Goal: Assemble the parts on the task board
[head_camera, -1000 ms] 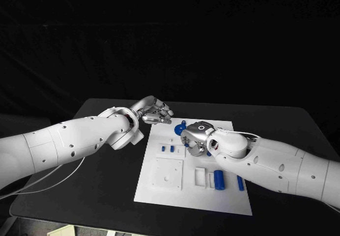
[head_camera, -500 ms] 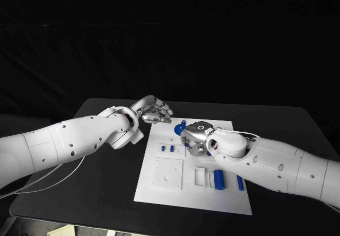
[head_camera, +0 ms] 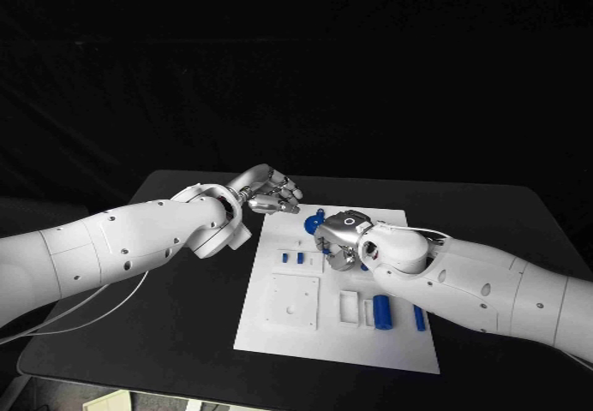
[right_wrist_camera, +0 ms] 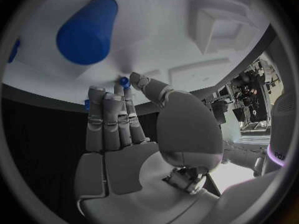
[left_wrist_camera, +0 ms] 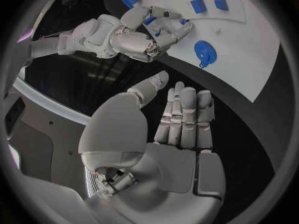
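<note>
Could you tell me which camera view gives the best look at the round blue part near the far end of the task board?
The left wrist view: the round blue part lies unobstructed on the task board, beside the right hand. In the head view it is small and partly covered by that hand. In the right wrist view I cannot pick it out.

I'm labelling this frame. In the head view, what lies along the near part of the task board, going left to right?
White square plate with holes → white open trays → thick blue cylinder → thin blue rod, all on the task board.
</note>
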{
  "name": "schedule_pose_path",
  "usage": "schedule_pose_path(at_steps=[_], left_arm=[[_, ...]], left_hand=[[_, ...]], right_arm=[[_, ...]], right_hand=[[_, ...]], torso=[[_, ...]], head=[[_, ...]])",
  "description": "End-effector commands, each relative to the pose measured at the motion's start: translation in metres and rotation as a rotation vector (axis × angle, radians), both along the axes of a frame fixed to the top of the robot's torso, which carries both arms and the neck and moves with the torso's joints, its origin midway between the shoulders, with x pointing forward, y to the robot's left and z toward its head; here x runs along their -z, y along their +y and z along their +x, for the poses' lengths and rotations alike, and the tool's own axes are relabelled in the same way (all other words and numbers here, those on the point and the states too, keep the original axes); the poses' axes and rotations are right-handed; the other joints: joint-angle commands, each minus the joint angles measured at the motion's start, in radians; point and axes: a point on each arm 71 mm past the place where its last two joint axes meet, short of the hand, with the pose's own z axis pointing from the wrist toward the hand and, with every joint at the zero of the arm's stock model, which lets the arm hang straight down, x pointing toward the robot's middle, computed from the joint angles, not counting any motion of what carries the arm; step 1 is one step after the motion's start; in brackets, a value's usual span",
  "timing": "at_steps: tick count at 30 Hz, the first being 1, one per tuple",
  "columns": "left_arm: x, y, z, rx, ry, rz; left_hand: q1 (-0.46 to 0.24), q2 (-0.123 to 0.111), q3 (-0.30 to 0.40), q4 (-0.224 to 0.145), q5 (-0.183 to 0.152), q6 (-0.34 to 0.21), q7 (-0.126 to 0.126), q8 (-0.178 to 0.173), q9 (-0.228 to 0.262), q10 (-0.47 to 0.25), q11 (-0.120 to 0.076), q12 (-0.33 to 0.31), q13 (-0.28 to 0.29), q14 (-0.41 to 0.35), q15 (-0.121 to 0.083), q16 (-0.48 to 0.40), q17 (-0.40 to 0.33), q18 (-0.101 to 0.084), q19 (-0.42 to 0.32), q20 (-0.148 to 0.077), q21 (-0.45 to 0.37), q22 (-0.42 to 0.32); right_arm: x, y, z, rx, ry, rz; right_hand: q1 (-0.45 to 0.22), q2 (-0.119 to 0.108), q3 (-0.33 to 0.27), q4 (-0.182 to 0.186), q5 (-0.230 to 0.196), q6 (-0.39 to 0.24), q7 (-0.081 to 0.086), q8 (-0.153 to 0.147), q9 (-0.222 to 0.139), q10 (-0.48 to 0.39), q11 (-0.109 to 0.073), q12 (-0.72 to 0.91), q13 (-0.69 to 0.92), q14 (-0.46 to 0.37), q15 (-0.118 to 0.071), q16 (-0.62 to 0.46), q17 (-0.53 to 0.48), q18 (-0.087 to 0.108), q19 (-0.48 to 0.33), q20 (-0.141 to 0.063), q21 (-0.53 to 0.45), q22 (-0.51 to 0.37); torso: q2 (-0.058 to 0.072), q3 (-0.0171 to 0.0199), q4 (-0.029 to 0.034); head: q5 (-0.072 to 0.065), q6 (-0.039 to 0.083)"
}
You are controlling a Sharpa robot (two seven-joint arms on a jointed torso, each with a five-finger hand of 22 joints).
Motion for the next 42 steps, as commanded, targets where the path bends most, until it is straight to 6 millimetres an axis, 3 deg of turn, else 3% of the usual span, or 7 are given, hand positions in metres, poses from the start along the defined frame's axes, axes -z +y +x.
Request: schedule_pose_path(at_steps=[1,10,12,17,26,42], left_arm=[[-0.0019,-0.0011,0.0002,-0.001,-0.004,-0.009],[-0.0021,-0.0018,0.0003,0.000,-0.004,-0.009],[-0.0021,-0.0019,0.0004,0.000,-0.004,-0.009],[-0.0021,-0.0017,0.0006,-0.001,-0.003,-0.008],[-0.0021,-0.0010,0.0009,-0.002,-0.002,-0.007],[-0.0022,0.0002,0.0008,-0.005,-0.002,-0.006]], left_hand=[[0.010,0.004,0.005,0.002,0.002,-0.006,0.001,0.001,-0.002,-0.001,0.006,-0.005,-0.001,0.005,-0.001,0.006,0.000,0.032,0.004,-0.030,0.004,0.000],[0.011,0.004,0.005,0.002,0.002,-0.007,0.001,0.002,-0.002,-0.001,0.006,-0.005,-0.001,0.005,-0.001,0.006,0.000,0.032,0.004,-0.030,0.004,0.000],[0.011,0.004,0.005,0.002,0.002,-0.007,0.001,0.002,-0.002,-0.001,0.006,-0.005,-0.001,0.006,-0.001,0.006,0.000,0.032,0.004,-0.030,0.004,0.000],[0.011,0.004,0.005,0.002,0.002,-0.007,0.002,0.002,-0.002,-0.001,0.006,-0.006,-0.001,0.006,-0.001,0.006,0.000,0.032,0.004,-0.029,0.004,0.000],[0.012,0.004,0.006,0.002,0.001,-0.008,0.002,0.002,-0.003,0.000,0.006,-0.006,-0.001,0.006,-0.001,0.006,0.000,0.032,0.005,-0.029,0.004,0.000],[0.013,0.005,0.005,0.002,0.001,-0.010,0.002,0.003,-0.004,0.000,0.006,-0.007,-0.001,0.008,-0.001,0.008,0.000,0.032,0.005,-0.029,0.004,0.000]], right_arm=[[0.0017,0.0019,-0.0010,-0.005,0.002,-0.010],[0.0008,0.0037,-0.0003,-0.006,-0.016,-0.005],[-0.0001,0.0042,-0.0004,-0.007,-0.025,0.002],[-0.0023,0.0045,-0.0005,-0.005,-0.049,0.019],[-0.0043,0.0018,-0.0002,0.003,-0.075,0.033],[-0.0022,-0.0052,0.0014,0.025,-0.064,0.008]], right_hand=[[-0.002,0.014,0.003,-0.005,-0.002,0.010,-0.001,0.005,0.001,0.009,0.001,0.001,0.002,-0.002,-0.001,0.006,-0.002,0.038,-0.001,-0.006,0.004,0.021],[0.003,0.031,0.011,-0.012,-0.012,0.030,-0.010,0.017,0.005,0.034,-0.009,0.010,0.009,0.000,-0.010,0.011,-0.004,0.038,0.004,-0.010,0.011,0.021],[0.010,0.037,0.025,-0.013,-0.032,0.038,-0.014,0.022,0.006,0.044,-0.013,0.013,0.011,0.002,-0.014,0.013,-0.005,0.038,0.006,-0.011,0.014,0.020],[0.016,0.047,0.045,-0.015,-0.037,0.067,-0.026,0.037,0.013,0.082,-0.027,0.030,0.024,0.005,-0.028,0.015,-0.008,0.038,0.012,-0.013,0.021,0.021],[0.015,0.047,0.065,-0.012,-0.042,0.081,-0.033,0.044,0.018,0.100,-0.035,0.036,0.035,0.008,-0.036,0.015,-0.012,0.038,0.015,-0.014,0.025,0.020],[0.017,0.041,0.077,-0.011,-0.042,0.080,-0.033,0.043,0.020,0.097,-0.034,0.033,0.038,0.007,-0.036,0.014,-0.014,0.038,0.014,-0.015,0.025,0.019]], torso=[[0.000,0.0005,-0.0001],[0.000,0.0006,-0.0008],[0.000,0.0009,-0.0006],[0.000,0.0007,-0.0005],[0.000,0.0006,-0.0012],[0.000,0.0009,-0.0015]], head=[[0.001,-0.001],[0.002,0.000],[0.003,0.000],[0.002,0.000],[0.003,0.002],[0.001,0.004]])
